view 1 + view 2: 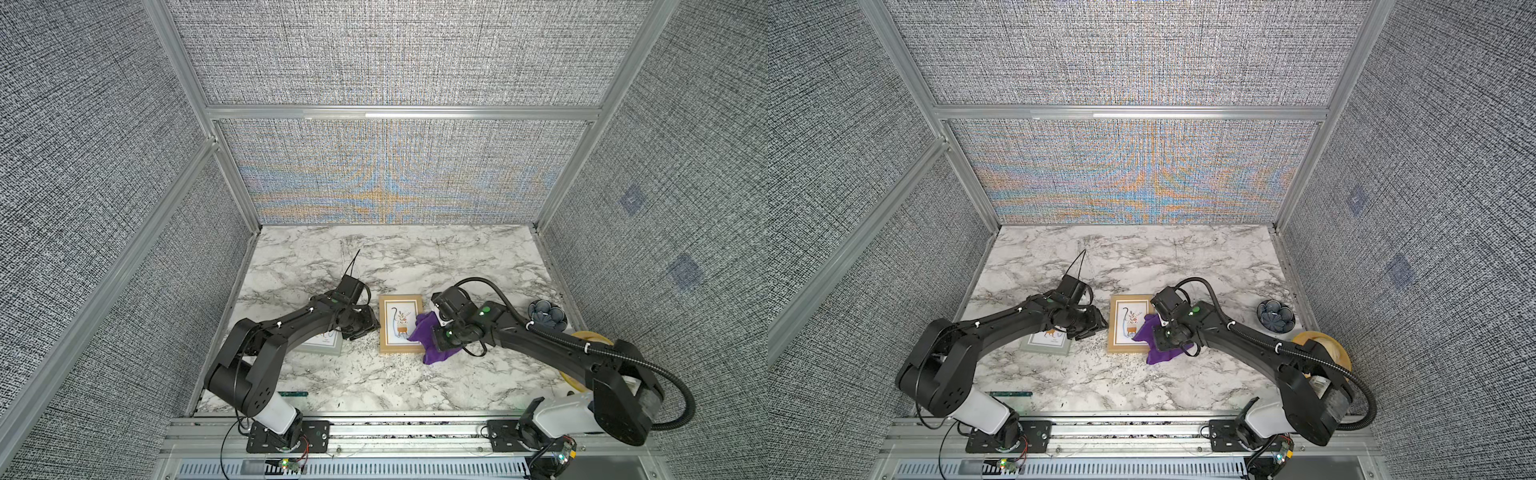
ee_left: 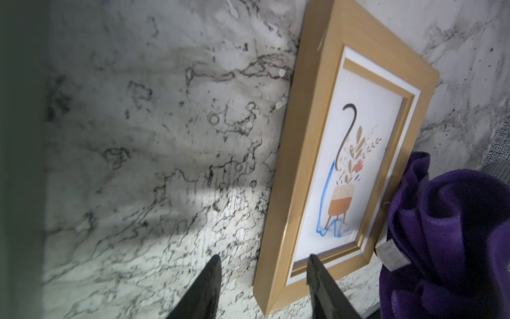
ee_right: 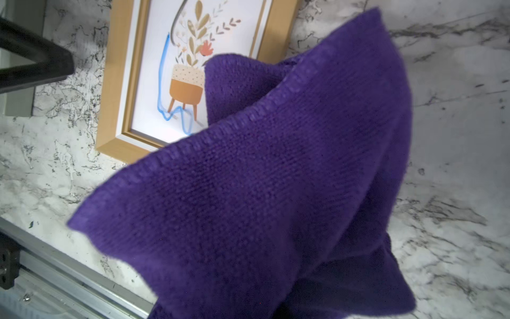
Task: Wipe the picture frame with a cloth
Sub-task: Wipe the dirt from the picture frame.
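The picture frame (image 1: 400, 325) (image 1: 1128, 325), light wood with a plant print, lies flat mid-table. A blue scribble (image 2: 327, 201) (image 3: 163, 82) runs over its glass. The purple cloth (image 1: 420, 329) (image 1: 1149, 332) (image 3: 276, 193) hangs bunched from my right gripper (image 1: 435, 338), which is shut on it. It drapes over the frame's right edge and the table beside it. The cloth hides those fingers in the right wrist view. My left gripper (image 2: 263, 259) (image 1: 373, 325) is open at the frame's left side. One finger is over the frame's near corner and the other over bare marble.
A grey-green second frame (image 1: 323, 344) (image 1: 1045, 341) lies partly under the left arm. A blue patterned bowl (image 1: 545, 316) (image 1: 1276, 316) and a yellow wooden bowl (image 1: 593, 336) (image 1: 1327, 345) stand at the right edge. A thin green strip (image 1: 293, 393) lies at the front left.
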`<control>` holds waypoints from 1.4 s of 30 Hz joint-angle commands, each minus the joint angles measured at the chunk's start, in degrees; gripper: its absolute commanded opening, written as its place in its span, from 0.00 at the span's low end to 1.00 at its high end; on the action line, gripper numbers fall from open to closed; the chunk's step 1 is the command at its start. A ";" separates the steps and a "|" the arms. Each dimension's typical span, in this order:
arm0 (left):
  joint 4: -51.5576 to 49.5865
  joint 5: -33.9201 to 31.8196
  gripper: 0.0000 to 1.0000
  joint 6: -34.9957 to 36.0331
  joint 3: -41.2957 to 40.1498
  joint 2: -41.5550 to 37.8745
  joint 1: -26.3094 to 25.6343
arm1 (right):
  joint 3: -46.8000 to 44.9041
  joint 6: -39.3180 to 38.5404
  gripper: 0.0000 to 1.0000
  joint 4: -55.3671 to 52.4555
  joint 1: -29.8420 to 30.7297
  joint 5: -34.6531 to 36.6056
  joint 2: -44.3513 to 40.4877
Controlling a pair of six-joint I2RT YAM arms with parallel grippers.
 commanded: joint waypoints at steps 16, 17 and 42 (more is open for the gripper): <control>5.33 0.06 0.27 1.19 0.07 9.99 0.04 | 10.62 2.92 0.00 1.42 9.44 -2.76 13.60; 5.28 0.11 0.26 1.19 -0.18 10.10 0.00 | 10.58 2.92 0.00 1.94 9.57 -2.87 14.11; -8.75 -7.72 0.09 8.92 -1.02 11.39 0.28 | 7.33 -2.34 0.00 2.10 11.12 1.68 21.20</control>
